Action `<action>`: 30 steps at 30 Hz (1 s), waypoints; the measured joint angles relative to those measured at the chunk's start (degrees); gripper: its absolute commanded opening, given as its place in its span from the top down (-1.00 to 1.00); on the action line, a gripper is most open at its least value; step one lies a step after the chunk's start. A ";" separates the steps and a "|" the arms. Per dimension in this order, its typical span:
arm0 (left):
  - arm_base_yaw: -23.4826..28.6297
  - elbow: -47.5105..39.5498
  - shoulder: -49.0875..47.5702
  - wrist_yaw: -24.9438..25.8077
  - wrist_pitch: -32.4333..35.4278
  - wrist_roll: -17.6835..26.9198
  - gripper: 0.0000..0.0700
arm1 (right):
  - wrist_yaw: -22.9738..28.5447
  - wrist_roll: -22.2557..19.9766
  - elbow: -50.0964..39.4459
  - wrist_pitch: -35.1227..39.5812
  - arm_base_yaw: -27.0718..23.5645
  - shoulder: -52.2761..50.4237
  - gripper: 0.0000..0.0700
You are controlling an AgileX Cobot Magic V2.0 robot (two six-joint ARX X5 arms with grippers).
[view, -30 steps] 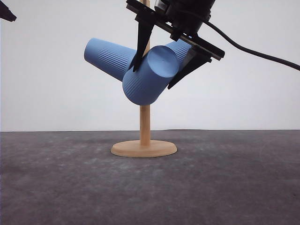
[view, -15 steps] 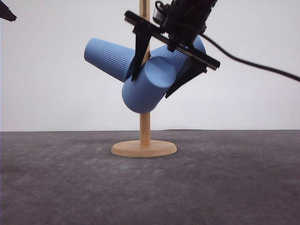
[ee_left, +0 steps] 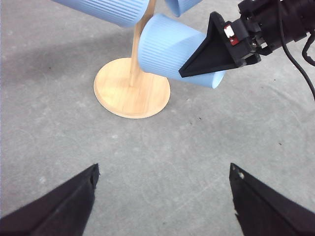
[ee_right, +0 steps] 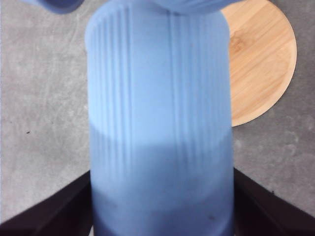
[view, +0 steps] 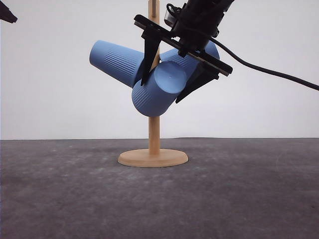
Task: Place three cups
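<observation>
Three light-blue ribbed cups cluster around the tan wooden stand [view: 153, 158]. One cup [view: 114, 62] slants out to the left, and another [view: 194, 55] points up to the right behind the gripper. My right gripper [view: 160, 93] is shut on the third cup [view: 154, 94], which tilts with its flat base toward the camera and its mouth toward the post. The right wrist view has this cup [ee_right: 160, 123] between both fingers. My left gripper [ee_left: 162, 201] hangs open above the table, short of the stand's base [ee_left: 132, 88], with nothing in it.
The stand's round base [ee_right: 261, 64] rests on a dark grey table [view: 239, 199] with open surface on all sides. The right arm's black cable [view: 269, 72] trails off to the right. A black tip of the left arm [view: 7, 12] shows at the upper left.
The right gripper has moved down and slightly left toward the post, carrying the cup with it. The other two cups and the left arm have not moved.
</observation>
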 measured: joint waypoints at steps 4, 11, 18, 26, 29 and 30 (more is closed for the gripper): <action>0.01 0.00 0.00 0.00 0.00 0.00 -0.48 | -0.01 0.00 0.00 -0.01 0.01 0.00 -0.26; -0.01 0.00 0.00 0.00 0.00 0.00 -0.48 | 0.01 0.02 0.00 1.40 0.01 0.00 -0.29; 0.00 0.00 0.00 0.00 0.00 0.01 -0.48 | -0.01 0.02 0.00 1.77 0.01 0.00 -0.38; -0.01 0.00 0.00 0.00 -0.02 0.00 -0.48 | -0.03 0.02 0.00 1.60 0.01 0.00 -0.38; -0.01 0.00 0.00 0.00 -0.02 0.00 -0.48 | -0.03 0.02 0.00 1.62 0.01 0.00 -0.44; -0.01 0.00 0.00 0.00 -0.02 0.00 -0.48 | -0.03 0.02 0.00 1.64 0.01 0.00 -0.48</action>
